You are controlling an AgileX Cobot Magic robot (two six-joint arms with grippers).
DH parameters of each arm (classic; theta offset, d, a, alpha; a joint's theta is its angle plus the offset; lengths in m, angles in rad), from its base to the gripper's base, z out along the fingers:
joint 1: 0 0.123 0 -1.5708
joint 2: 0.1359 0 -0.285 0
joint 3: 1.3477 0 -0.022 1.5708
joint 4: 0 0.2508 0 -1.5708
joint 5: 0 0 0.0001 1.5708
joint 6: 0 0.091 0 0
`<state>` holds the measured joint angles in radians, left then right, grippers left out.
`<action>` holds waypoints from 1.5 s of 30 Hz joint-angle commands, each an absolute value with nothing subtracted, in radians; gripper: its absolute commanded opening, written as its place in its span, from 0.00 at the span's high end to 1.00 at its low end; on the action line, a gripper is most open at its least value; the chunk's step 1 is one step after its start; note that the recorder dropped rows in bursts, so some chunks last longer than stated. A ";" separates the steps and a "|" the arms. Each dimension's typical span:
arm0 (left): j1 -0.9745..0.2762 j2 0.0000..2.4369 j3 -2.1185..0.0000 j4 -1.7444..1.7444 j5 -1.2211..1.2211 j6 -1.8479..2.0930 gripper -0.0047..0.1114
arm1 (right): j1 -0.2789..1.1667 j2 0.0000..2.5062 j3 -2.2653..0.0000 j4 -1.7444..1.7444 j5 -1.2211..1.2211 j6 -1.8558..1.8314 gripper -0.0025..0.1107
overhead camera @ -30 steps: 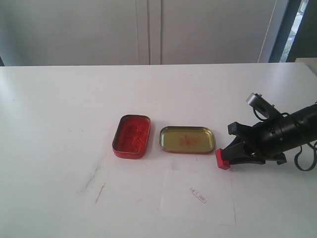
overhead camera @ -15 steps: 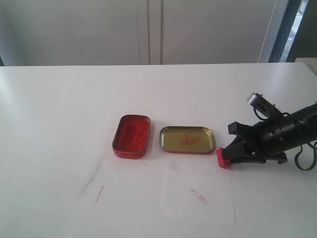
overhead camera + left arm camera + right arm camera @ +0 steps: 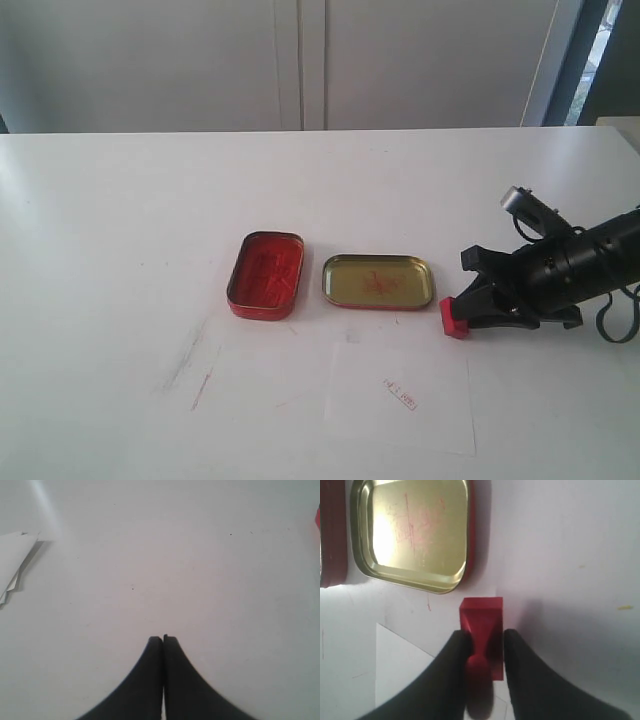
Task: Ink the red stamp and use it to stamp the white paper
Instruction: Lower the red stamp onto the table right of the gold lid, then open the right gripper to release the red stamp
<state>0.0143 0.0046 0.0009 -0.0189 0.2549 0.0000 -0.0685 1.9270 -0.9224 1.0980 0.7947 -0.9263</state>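
The right gripper (image 3: 466, 312) lies low over the white table (image 3: 120, 250), toward the table's right edge. Its 2 black fingers (image 3: 452, 655) flank the narrow handle of the red stamp (image 3: 452, 318). The wrist view shows 1 finger against the handle and the other beside the block base (image 3: 481, 615), but whether they clamp it or only bracket it cannot be told. The stamp sits right at the table surface, by the far right corner of the white paper (image 3: 440, 410), just beside the gold-lined tin lid (image 3: 378, 281). The paper lies flat near the table's front edge, right of the middle, and bears 1 small red stamped mark (image 3: 400, 394). The open red ink tin (image 3: 266, 274) stands just left of the lid, apart from it. The left gripper (image 3: 163, 640) hangs over bare table, its 2 fingers pressed together with nothing between them.
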 commanded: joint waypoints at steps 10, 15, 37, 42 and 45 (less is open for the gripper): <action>0.010 0.000 0.000 -0.022 0.254 0.000 0.96 | -0.073 1.927 -0.917 1.097 0.772 -0.916 0.64; 0.010 0.000 0.000 -0.022 0.254 0.000 0.96 | -0.073 1.927 -0.917 1.064 0.754 -0.888 0.64; 0.010 0.000 0.000 -0.022 0.254 0.000 0.96 | -0.073 1.871 -0.919 0.926 0.697 -0.742 0.64; 0.010 0.000 0.000 -0.022 0.254 0.000 0.96 | -0.073 1.866 -0.919 0.903 0.684 -0.733 0.64; 0.010 0.000 0.000 -0.022 0.254 0.000 0.96 | -0.073 1.866 -0.919 0.887 0.667 -0.702 0.64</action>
<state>0.0143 0.0046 0.0009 -0.0189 0.2549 0.0000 -0.0685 1.8770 -0.9224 0.9062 0.6889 -0.7248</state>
